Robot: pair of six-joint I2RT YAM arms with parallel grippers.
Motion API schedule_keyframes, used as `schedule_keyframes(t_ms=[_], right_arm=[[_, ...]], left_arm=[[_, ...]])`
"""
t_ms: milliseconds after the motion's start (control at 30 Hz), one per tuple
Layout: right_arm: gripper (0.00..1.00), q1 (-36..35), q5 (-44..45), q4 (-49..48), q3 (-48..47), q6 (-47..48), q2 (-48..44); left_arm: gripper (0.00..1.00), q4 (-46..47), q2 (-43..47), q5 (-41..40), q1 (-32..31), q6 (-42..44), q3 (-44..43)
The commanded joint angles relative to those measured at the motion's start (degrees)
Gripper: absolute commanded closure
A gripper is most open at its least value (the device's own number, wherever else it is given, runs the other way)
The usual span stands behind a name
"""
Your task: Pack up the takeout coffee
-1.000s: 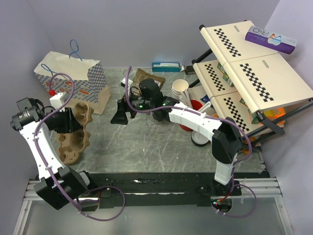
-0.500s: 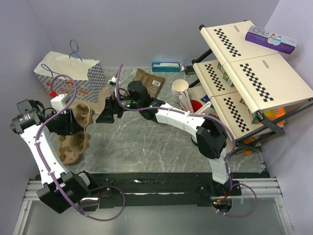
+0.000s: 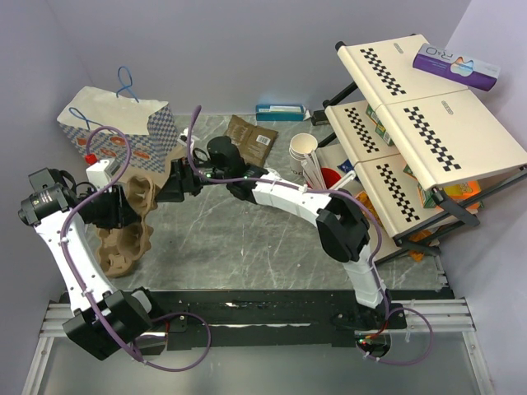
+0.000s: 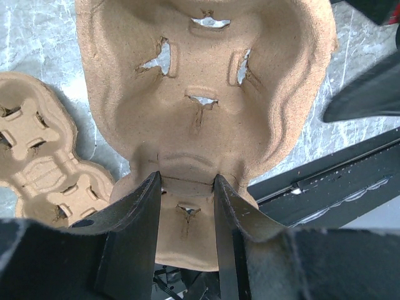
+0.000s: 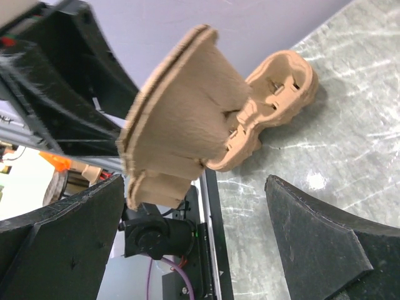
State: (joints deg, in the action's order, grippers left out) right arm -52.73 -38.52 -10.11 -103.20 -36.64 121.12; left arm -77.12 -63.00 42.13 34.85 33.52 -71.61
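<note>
Aloft, left gripper (image 4: pixel 187 187) pinches carrier (image 4: pixel 206 81); second carrier (image 4: pixel 37 156) flat.

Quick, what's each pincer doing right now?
Left pincer: closed on the raised pulp cup carrier.
Right pincer: open, holding nothing.

Light's bright and even from above my arms, shadows are soft. White glare streaks on the table (image 5: pixel 350 112) just past my right gripper (image 5: pixel 194 187). Left gripper (image 4: pixel 186 181) fingers (image 4: pixel 134 212) are dark and blurry up close; cardboard carrier (image 4: pixel 206 94) just ahead looks sharp.
</note>
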Motion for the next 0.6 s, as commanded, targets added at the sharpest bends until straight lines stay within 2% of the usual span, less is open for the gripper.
schedule_keyframes(t_ms=[0,567], right_arm=[[0.01,0.43,1.08,-1.49,-3.15,-2.82,1.31],[0.01,0.79,-5.69,-9.14,-1.3,-4.57,2.1]], left_arm=[[0.99,-1.54,0.86,1.03,0.31,1.81,0.07],[0.99,-1.63,-0.46,-0.12,0.39,2.69,1.48]])
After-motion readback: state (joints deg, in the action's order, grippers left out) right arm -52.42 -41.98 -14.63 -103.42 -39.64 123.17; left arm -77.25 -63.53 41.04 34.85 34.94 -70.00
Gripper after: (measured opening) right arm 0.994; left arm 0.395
